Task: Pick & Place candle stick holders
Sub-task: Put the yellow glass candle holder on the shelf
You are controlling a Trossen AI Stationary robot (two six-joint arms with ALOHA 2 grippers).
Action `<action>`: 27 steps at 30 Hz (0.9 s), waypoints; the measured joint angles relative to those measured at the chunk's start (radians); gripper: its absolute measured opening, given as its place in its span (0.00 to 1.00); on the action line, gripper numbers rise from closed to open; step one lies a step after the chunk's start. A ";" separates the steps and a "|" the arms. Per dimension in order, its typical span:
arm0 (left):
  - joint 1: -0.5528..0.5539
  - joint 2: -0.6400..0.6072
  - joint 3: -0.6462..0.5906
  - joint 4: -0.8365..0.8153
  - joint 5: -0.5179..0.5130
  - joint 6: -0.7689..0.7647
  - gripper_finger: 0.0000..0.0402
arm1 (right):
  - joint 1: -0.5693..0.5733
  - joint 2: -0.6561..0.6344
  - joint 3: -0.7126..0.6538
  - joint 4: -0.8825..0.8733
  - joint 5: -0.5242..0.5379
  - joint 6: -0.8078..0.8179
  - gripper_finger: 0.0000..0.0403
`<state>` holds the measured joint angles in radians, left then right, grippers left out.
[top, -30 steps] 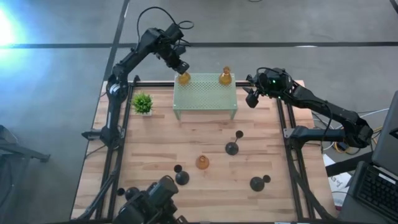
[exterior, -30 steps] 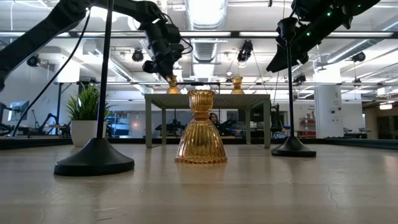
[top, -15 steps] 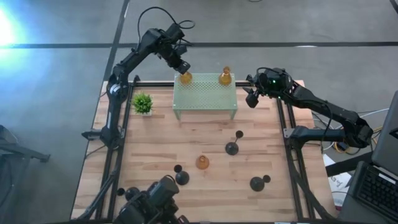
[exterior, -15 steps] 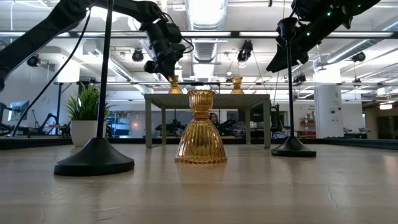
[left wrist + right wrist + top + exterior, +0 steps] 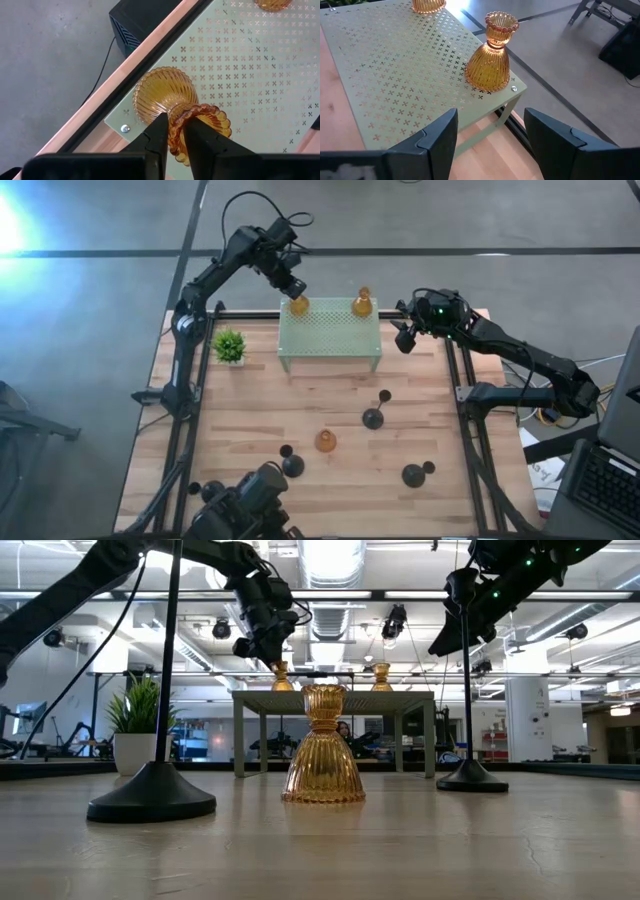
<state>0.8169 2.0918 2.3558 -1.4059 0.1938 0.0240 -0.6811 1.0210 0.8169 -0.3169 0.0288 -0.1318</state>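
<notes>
My left gripper (image 5: 295,290) is shut on an amber holder (image 5: 298,305) at the far left corner of the mint-green stand (image 5: 330,335). A second amber holder (image 5: 362,304) stands on its base at the stand's far right corner. It also shows in the right wrist view (image 5: 490,60). A third amber holder (image 5: 325,441) stands on the table in front. My right gripper (image 5: 405,337) is open and empty in the air, right of the stand. Black holders stand on the table: one mid-right (image 5: 373,418), one near the front (image 5: 292,466) and one front right (image 5: 412,475). My left gripper pinches the amber holder's beaded cup top (image 5: 200,112) between its two fingers (image 5: 157,137). The fingers come from above, slanting down from the far left. The holder stands about upright below them, its ribbed base (image 5: 162,92) on the stand's corner.
A small green potted plant (image 5: 229,345) stands left of the stand. A fourth black holder (image 5: 196,489) stands at the front left beside the low camera (image 5: 250,500). Bare wood lies between the stand and the front holders.
My left gripper has shifted a little toward the table's right with the amber holder, still shut on it. The holder has moved a short way along the stand's far edge.
</notes>
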 joint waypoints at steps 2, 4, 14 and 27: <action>0.000 0.000 0.000 0.000 0.001 0.002 0.15 | 0.000 0.000 0.000 0.000 0.000 0.000 0.54; 0.000 0.000 0.000 0.000 0.002 0.005 0.15 | 0.000 0.000 0.000 0.000 0.000 0.000 0.54; 0.000 0.000 0.000 0.001 0.003 0.007 0.18 | 0.000 0.000 0.000 0.000 0.000 -0.003 0.54; 0.000 0.000 0.000 0.026 0.004 0.005 0.29 | 0.000 0.000 0.000 -0.010 0.000 -0.007 0.54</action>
<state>0.8169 2.0918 2.3558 -1.3795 0.1974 0.0288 -0.6815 1.0210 0.8169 -0.3264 0.0286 -0.1387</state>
